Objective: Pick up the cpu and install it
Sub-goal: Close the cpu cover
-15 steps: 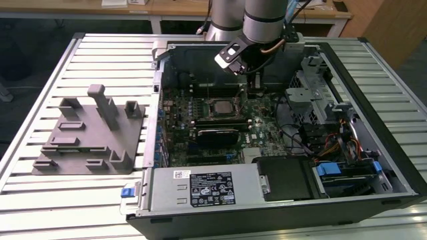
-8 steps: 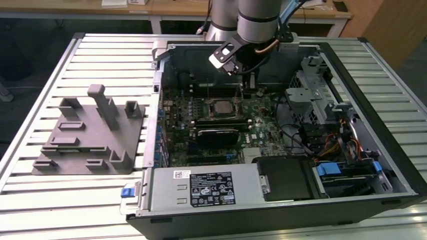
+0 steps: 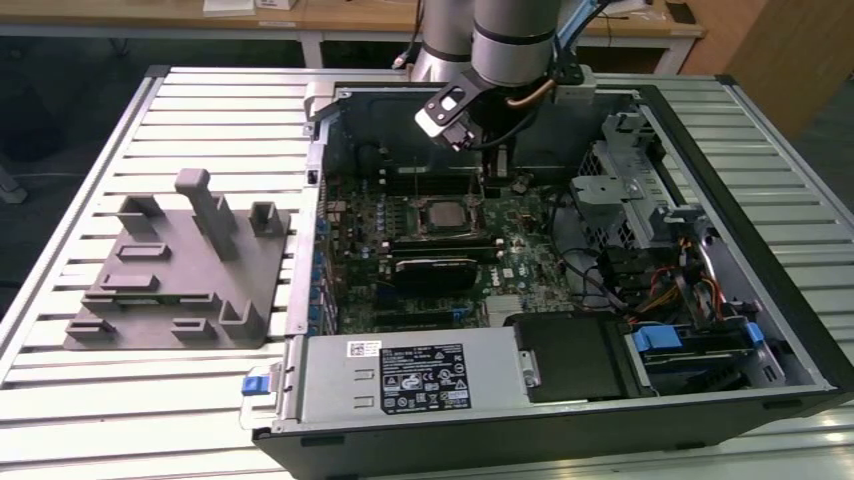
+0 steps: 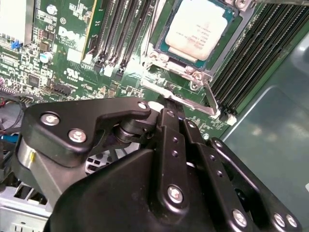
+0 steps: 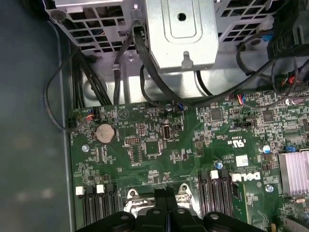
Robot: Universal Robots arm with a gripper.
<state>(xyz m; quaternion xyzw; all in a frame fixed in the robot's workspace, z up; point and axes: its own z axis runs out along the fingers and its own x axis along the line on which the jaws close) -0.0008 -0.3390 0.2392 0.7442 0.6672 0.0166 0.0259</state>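
Black-bodied metal gripper (image 4: 166, 103) is seen closed, fingertips pressed together just beside the thin steel socket lever (image 4: 193, 103) on the green circuit board (image 4: 72, 72). Near them, the small square cpu (image 4: 193, 26) with a pale silver-grey top is seated within its metal-framed socket (image 4: 164, 62), inside the open computer case (image 3: 561, 435).

We see a desk (image 3: 174, 110) of pale ribbed metal slats with a dark rim. On it, toward the exterior view's left, stands a grey plastic fixture (image 3: 180, 270) with upright posts. Just beside it, toward the exterior view's right, lies an open black computer case (image 3: 561, 435), its innards facing up.
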